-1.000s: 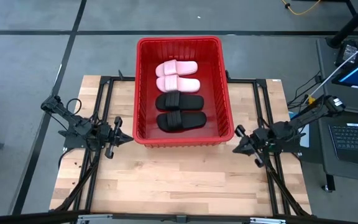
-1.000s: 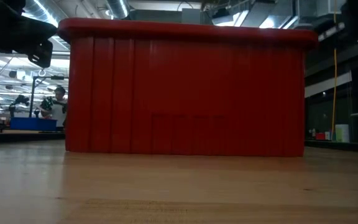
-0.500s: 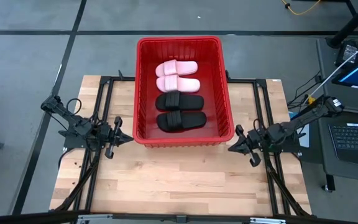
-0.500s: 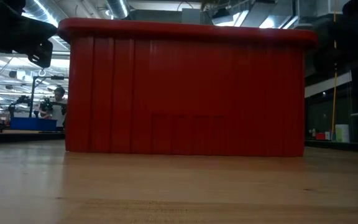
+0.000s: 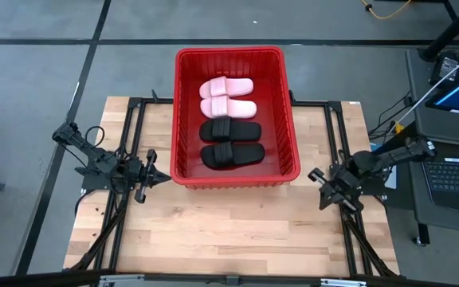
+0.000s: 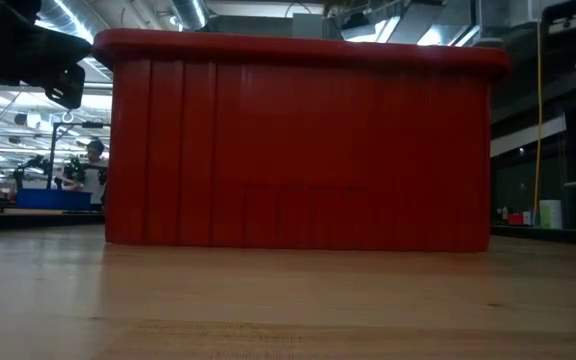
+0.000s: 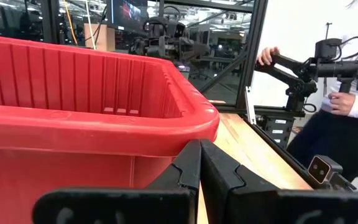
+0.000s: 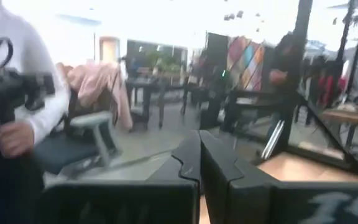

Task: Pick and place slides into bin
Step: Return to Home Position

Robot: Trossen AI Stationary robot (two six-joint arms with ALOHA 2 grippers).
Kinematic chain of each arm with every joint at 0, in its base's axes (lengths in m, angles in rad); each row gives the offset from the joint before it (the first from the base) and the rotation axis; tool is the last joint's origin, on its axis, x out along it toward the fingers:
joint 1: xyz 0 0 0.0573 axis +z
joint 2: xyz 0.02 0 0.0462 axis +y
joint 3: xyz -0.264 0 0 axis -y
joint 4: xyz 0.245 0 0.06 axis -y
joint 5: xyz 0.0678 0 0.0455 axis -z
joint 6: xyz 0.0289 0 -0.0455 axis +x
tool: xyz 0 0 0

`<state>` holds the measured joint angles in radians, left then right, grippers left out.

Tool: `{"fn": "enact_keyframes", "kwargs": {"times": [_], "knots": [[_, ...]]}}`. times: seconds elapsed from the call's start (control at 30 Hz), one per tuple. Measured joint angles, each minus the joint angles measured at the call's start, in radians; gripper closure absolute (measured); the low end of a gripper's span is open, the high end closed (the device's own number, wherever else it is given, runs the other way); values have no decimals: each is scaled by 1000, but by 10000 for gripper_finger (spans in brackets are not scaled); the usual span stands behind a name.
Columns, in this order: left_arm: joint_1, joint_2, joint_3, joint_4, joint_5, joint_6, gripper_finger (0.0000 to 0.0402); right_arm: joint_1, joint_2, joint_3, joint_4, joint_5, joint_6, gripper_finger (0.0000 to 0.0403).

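All four slides (image 5: 231, 131) lie in the bin (image 5: 180, 112), between the left pincer (image 5: 159, 176) and right pincer (image 5: 323, 190), both closed tight on nothing, so the job looks done.

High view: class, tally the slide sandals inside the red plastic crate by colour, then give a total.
Pale pink wide-strap slide sandals: 2
Black wide-strap slide sandals: 2
Total: 4
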<state>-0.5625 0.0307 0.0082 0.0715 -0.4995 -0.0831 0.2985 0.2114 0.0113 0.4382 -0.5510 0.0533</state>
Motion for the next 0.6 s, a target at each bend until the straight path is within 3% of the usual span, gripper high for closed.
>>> {"fn": "enact_keyframes", "kwargs": {"times": [0.3, 0.47, 0.6], "knots": [[0, 0, 0, 0, 0, 0, 400, -34, -129, 0, -101, 133, 29, 395], [0, 0, 0, 0, 0, 0, 400, -34, -184, 0, -219, 283, 50, 395], [0, 0, 0, 0, 0, 0, 400, -35, -211, 0, -294, 283, 81, 395]]}}
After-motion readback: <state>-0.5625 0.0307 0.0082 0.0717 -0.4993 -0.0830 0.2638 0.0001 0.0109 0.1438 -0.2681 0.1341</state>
